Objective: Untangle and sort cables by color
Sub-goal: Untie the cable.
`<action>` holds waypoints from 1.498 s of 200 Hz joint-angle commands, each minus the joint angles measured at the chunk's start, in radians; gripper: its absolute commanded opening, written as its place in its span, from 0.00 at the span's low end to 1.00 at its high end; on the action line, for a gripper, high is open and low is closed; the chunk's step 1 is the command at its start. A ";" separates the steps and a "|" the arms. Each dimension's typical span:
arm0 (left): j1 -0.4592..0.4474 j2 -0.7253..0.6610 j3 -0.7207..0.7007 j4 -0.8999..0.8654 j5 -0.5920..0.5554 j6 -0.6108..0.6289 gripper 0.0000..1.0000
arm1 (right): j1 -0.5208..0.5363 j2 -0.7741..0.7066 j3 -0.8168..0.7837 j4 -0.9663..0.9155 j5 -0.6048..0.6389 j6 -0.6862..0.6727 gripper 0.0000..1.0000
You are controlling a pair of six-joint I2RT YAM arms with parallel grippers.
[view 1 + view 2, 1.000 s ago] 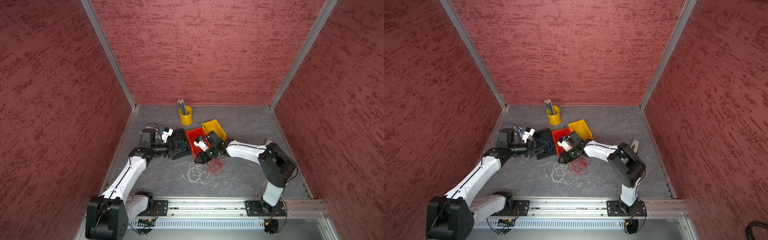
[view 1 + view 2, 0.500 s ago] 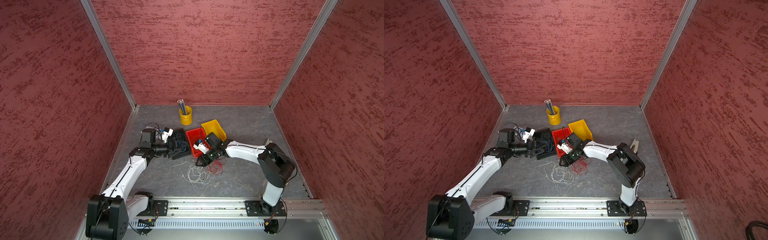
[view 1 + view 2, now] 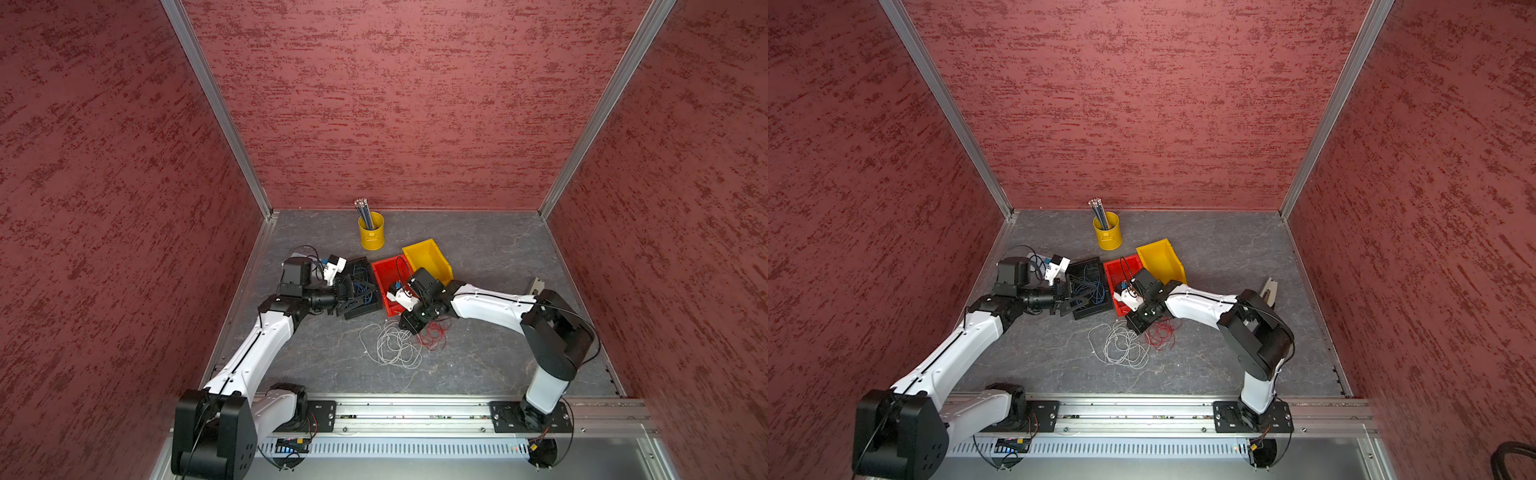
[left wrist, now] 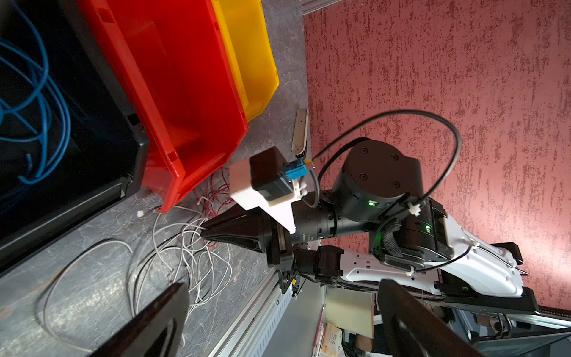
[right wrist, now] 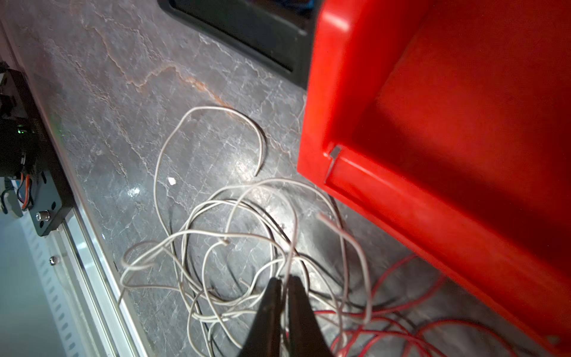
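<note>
Right fingers (image 5: 272,296) are clamping a whitish-grey cable (image 5: 292,247); left fingers (image 4: 160,312) are standing open; next, lifting it clear of red cables (image 3: 434,336).

Only "Face" readable, printed on pale packet (image 4: 334,340); other small print too blurred

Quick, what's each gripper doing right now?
Left gripper: open, holding nothing.
Right gripper: shut, apparently pinching a whitish-grey cable.
</note>
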 commanded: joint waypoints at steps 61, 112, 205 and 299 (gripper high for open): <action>-0.023 -0.051 0.023 0.093 -0.027 0.024 1.00 | 0.007 -0.281 0.043 -0.135 0.142 -0.020 0.00; -0.088 -0.124 0.014 0.222 -0.102 0.077 1.00 | 0.006 -0.472 0.099 -0.257 0.227 0.006 0.00; -0.291 -0.043 0.117 0.305 -0.168 0.260 1.00 | 0.004 -0.640 0.308 -0.412 0.409 0.023 0.00; -0.331 0.015 0.197 0.337 -0.172 0.318 1.00 | -0.035 -0.598 0.636 -0.485 0.486 -0.020 0.00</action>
